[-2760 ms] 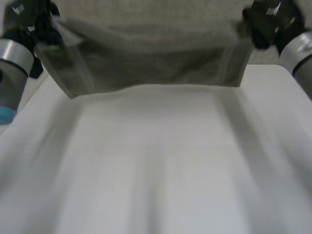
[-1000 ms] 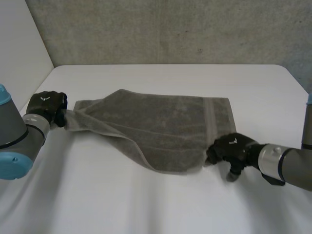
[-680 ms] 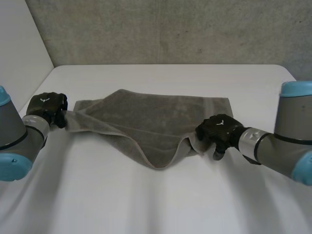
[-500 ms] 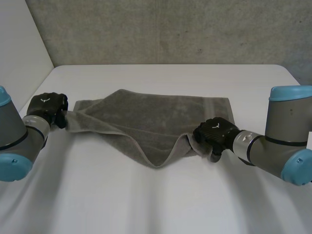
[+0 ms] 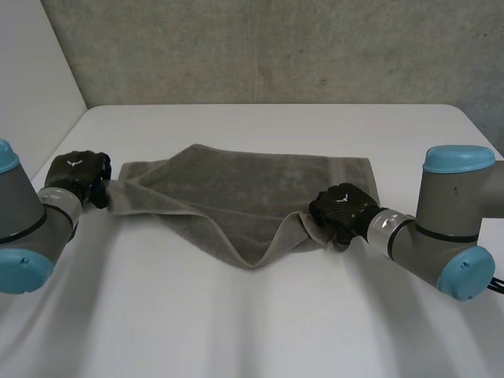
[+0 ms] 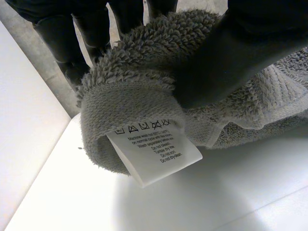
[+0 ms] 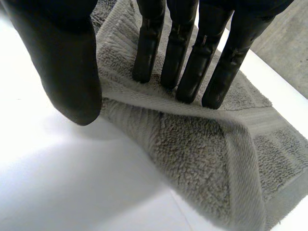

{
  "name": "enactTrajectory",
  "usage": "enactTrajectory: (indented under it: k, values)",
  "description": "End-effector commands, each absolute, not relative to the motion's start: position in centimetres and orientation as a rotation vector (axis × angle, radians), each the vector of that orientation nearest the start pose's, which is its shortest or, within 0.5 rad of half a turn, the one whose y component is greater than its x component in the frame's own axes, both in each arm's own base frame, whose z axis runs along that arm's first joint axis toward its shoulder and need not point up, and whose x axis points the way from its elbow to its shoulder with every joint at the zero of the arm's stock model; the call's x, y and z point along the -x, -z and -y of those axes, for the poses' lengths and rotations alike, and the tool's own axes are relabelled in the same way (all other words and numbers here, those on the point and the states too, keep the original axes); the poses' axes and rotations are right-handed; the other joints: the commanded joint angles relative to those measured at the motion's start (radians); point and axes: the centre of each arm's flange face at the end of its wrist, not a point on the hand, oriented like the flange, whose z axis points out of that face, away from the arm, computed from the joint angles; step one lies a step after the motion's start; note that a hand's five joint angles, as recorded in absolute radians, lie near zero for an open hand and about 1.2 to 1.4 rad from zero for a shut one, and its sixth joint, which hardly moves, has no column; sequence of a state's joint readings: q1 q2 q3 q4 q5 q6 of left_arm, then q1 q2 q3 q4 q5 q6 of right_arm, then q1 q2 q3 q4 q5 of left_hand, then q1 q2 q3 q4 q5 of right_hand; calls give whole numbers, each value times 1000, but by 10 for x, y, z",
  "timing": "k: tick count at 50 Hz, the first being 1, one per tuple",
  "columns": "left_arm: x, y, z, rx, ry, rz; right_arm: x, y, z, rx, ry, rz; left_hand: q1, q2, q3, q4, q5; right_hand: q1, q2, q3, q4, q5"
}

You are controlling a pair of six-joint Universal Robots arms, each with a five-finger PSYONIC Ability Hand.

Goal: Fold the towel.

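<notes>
The white table [image 5: 236, 331] carries a grey towel [image 5: 252, 189], rumpled across its middle, its near edge sagging to a point. The left hand [image 5: 76, 175] clamps the towel's left corner between thumb and fingers (a white care label [image 6: 154, 149] hangs there). The right hand [image 5: 340, 209] pinches the lifted near-right edge, straight fingers on top and thumb opposite.

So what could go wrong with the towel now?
The right hand pinches just a thin edge of the towel between straight fingers and thumb, so it might slip out. The left hand has its corner scrunched up, label poking out, so the fold could come out crooked or wrinkly.
</notes>
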State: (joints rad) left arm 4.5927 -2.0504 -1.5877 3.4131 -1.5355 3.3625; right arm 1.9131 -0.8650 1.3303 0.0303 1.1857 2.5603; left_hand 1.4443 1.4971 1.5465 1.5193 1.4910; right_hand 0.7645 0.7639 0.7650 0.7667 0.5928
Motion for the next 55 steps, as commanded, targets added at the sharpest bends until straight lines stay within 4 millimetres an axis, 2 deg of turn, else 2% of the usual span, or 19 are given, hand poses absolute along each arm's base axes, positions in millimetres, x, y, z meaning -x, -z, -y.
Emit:
enactTrajectory:
  k: [1,12,19,22,24,25,26,27,29,30,32,35,37,38,40,45,47,53,55]
  values:
    - [178,-162,352,-445,1935,-2389,-287,-127,305,1370,1541,-2084,-48,-101,-150,-123,-269,171,172,171,169,168]
    - [178,-163,352,-445,1937,-2387,-289,-129,305,1358,1554,-2074,-48,-101,-150,-123,-269,631,631,630,629,628]
    - [177,-161,349,-446,1926,-2396,-286,-131,308,1346,1560,-2086,-48,-101,-150,-123,-269,632,632,631,630,629]
    - [178,-161,348,-450,1926,-2399,-283,-139,310,1312,1574,-2094,-48,-101,-150,-123,-269,632,632,631,630,629]
    - [178,-160,346,-453,1918,-2404,-272,-169,316,1227,1649,-2081,-48,-101,-150,-123,-269,632,632,631,630,629]
    - [178,-159,344,-459,1906,-2411,-272,-170,316,1226,1649,-2081,-48,-101,-150,-123,-269,632,632,631,630,629]
    - [178,-159,344,-459,1906,-2411,-258,-186,323,1155,1693,-2095,-48,-101,-150,-123,-269,632,632,631,630,629]
    - [178,-158,342,-469,1901,-2418,-258,-186,323,1155,1693,-2095,-48,-101,-150,-123,-269,632,632,631,630,629]
    - [178,-158,340,-471,1895,-2422,-229,-205,335,998,1728,-2130,-48,-101,-150,-123,-269,632,632,631,630,629]
    - [178,-161,338,-471,1899,-2419,-229,-205,335,997,1728,-2130,-48,-101,-150,-123,-269,632,632,631,630,629]
    - [178,-164,335,-472,1905,-2415,-210,-215,339,893,1707,-2127,-48,-101,-150,-123,-269,632,632,631,630,629]
    - [177,-167,327,-477,1894,-2423,-203,-220,338,864,1689,-2116,-48,-101,-150,-123,-269,632,632,631,630,629]
    - [177,-168,323,-480,1891,-2426,-183,-225,335,812,1642,-2136,-48,-101,-150,-123,-269,632,632,631,630,629]
    - [176,-171,319,-481,1893,-2425,-183,-225,335,811,1642,-2136,-48,-101,-150,-123,-269,632,632,631,630,629]
    - [177,-173,314,-495,1898,-2432,-168,-229,332,775,1613,-2146,-48,-101,-150,-123,-269,632,632,631,630,629]
    - [178,-183,297,-544,1917,-2456,-155,-237,327,748,1616,-2140,-48,-101,-150,-123,-269,632,632,631,630,629]
    - [177,-184,292,-552,1914,-2466,-142,-240,328,718,1634,-2151,-48,-101,-150,-123,-269,632,632,631,630,629]
    - [178,-187,270,-604,1895,-2521,-130,-248,325,694,1659,-2149,-48,-101,-150,-123,-269,632,632,631,630,629]
    - [179,-188,265,-617,1895,-2530,-130,-250,320,687,1616,-2149,-48,-101,-150,-123,-269,632,632,631,630,629]
